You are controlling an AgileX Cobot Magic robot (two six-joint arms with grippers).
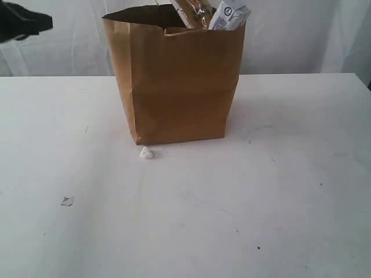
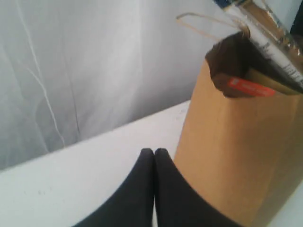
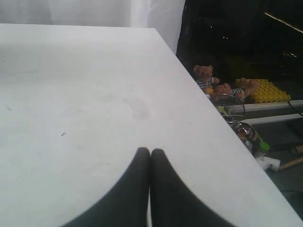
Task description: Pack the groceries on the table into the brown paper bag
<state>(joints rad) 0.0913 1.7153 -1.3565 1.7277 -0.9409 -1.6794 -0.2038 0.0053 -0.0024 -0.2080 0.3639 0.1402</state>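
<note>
Although no loose grocery shows anywhere on it, the table (image 1: 290, 191) heads the list: broad, white, flat, lightly specked. Item two, the brown paper bag (image 1: 177, 87): upright toward the far middle of the table, long axis vertical, mouth open upward. Item three, the long spaghetti pack (image 1: 194, 13): standing in the bag, long axis steep and leaning, top end poking above the rim. Item four, the small white-blue carton (image 1: 230, 15): also in the bag, tilted, upper end clear of the rim just beside the spaghetti pack. An orange label (image 2: 251, 88) shows inside the mouth; which package carries it cannot be told. Item five, the left pincer (image 2: 154, 153): fingers pressed together, holding nothing, raised to about rim height, left of the bag, near it but not touching. Item six, the right pincer (image 3: 150, 152): likewise closed and empty, above bare table near the table's edge, bag absent from its wrist view. Left arm judged the nearer to the bag. Item seven, a white crumpled scrap (image 1: 146, 153) just in front of the bag's foot. Item eight, a second scrap (image 1: 68, 201), flatter, well apart toward the near left. Judgement: packing looks finished or nearly so; any further drop would turn on the bag's mouth, which lies to the right of the left pincer at roughly its own height.
</note>
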